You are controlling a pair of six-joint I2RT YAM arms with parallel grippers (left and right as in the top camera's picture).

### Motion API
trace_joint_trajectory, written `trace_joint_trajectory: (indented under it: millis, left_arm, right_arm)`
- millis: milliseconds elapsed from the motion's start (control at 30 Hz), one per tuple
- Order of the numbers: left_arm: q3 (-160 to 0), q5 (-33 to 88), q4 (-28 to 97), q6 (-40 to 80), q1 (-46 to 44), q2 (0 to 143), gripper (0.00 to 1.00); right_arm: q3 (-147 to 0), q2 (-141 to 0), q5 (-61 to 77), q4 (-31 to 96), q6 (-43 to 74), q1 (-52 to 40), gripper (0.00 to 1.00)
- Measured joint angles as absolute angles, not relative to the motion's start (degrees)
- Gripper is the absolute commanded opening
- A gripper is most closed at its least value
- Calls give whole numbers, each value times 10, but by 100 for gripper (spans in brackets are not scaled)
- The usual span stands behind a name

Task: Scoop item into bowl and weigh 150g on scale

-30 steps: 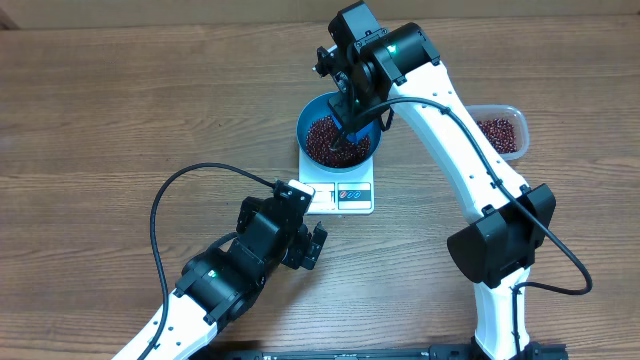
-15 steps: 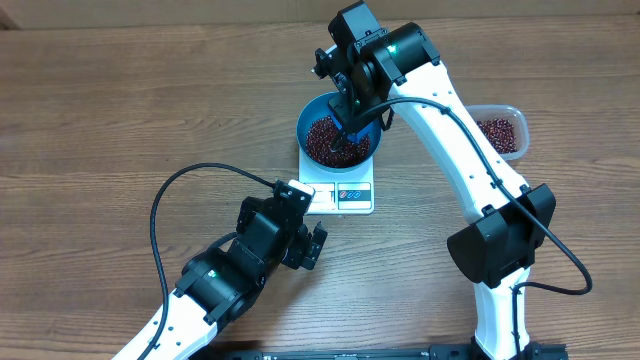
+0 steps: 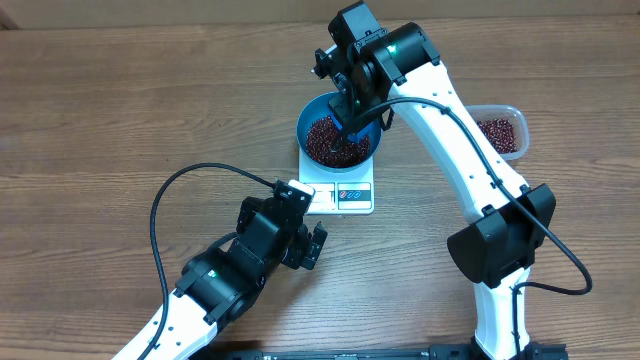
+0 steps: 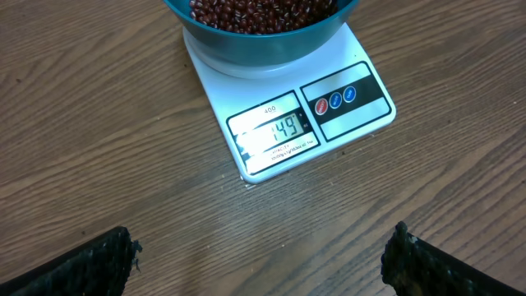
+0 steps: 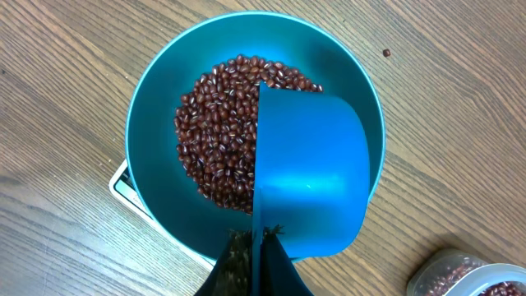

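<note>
The blue bowl point(image 3: 339, 133) point(image 5: 164, 115) stands on the white scale point(image 3: 345, 195) point(image 4: 329, 123), holding a heap of red-brown beans point(image 5: 218, 156) point(image 4: 255, 12). The scale's display point(image 4: 275, 131) reads 149. My right gripper point(image 5: 256, 234) point(image 3: 351, 112) is shut on the handle of a blue scoop point(image 5: 312, 173), tipped on its side over the bowl with its cup empty. My left gripper point(image 4: 261, 261) point(image 3: 310, 245) hangs open in front of the scale, nothing between its fingers point(image 4: 99, 263).
A clear plastic tub point(image 3: 500, 132) point(image 5: 468, 275) with more beans stands to the right of the scale. A single stray bean point(image 5: 386, 53) lies on the wooden table beyond the bowl. The left arm's black cable point(image 3: 165, 205) loops over the table.
</note>
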State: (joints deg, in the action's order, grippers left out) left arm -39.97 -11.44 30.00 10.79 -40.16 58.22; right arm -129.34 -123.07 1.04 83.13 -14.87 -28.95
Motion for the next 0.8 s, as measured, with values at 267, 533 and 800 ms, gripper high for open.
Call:
trace_joint_trajectory:
  millis: [267, 533, 800]
  left_arm:
    - [-400, -115, 300, 108, -402, 582, 100]
    - [-400, -114, 300, 108, -402, 582, 99]
    - [-400, -115, 300, 108, -402, 582, 100]
  right_arm:
    - [-1293, -1231, 10, 831, -157, -290, 4]
    - [-1293, -1231, 10, 831, -162, -290, 4]
    - [-1293, -1231, 12, 831, -164, -290, 4]
